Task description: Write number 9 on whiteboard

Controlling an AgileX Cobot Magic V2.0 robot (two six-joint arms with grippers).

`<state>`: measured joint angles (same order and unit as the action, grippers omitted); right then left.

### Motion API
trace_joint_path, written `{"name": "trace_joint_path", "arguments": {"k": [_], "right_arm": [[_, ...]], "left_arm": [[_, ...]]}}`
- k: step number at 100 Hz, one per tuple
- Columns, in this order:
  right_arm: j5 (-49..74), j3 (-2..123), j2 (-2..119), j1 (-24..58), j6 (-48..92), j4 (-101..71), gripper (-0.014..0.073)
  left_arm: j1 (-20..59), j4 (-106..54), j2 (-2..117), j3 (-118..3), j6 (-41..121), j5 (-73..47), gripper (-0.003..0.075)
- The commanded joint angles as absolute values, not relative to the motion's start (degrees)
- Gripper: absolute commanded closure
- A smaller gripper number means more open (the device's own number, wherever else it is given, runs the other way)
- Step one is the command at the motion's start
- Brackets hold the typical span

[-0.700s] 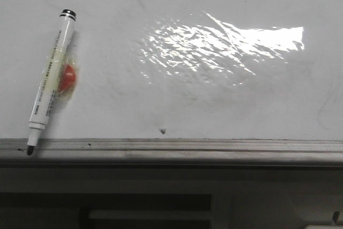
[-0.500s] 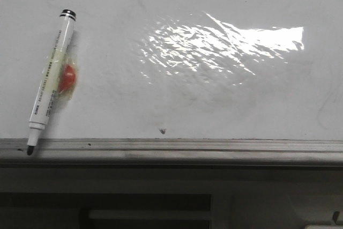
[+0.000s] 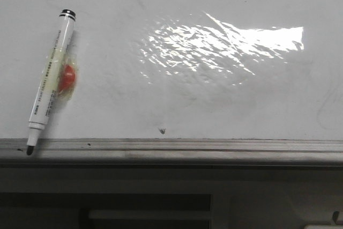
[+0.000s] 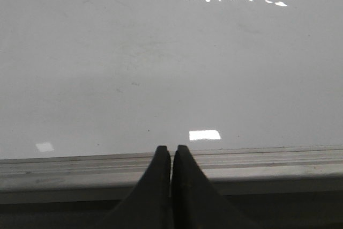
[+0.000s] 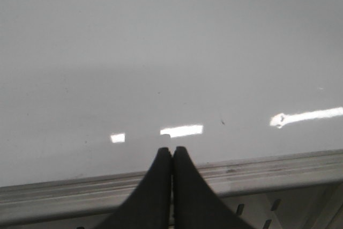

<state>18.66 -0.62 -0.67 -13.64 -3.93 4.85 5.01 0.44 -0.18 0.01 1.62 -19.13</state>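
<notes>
Marker (image 3: 51, 81) lies uncapped on the whiteboard (image 3: 214, 100), tip at the rail, ready to grab; no 9 yet. Left gripper (image 4: 171, 151) and right gripper (image 5: 172, 153) have jaws pressed together, empty.

A white marker (image 3: 49, 81) with a black cap lies at nine o'clock, a red blob (image 3: 67, 77) taped to it.

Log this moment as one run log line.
whiteboard: blank, no 9 | marker: lying on board, uncapped, untouched | left gripper: jaws shut, empty | right gripper: jaws shut, empty
</notes>
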Motion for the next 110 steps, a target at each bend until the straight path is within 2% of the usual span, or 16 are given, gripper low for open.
{"name": "trace_joint_path", "arguments": {"k": [1,28,51,82,110], "right_arm": [[17.75,-2.32,-1.63,-13.83,-3.50,4.95,0.0655],[16.61,-2.32,-1.63,-13.83,-3.50,5.96,0.0655],[6.46,-2.32,-1.63,-13.52,-3.50,5.96,0.0655],[3.37,-2.32,-1.53,-1.82,-3.50,6.27,0.0655],[-4.87,-2.22,-1.53,0.66,-3.50,6.27,0.0655]], "left_arm": [[4.99,1.57,-1.82,1.08,1.25,-16.06,0.0741],[4.99,1.88,-1.82,1.08,1.25,-15.84,0.0741],[4.99,2.36,-1.82,1.08,1.25,-14.28,0.0741],[4.99,4.46,-1.82,1.08,1.25,-11.50,0.0741],[4.99,4.46,-1.82,1.08,1.25,1.61,0.0741]]}}
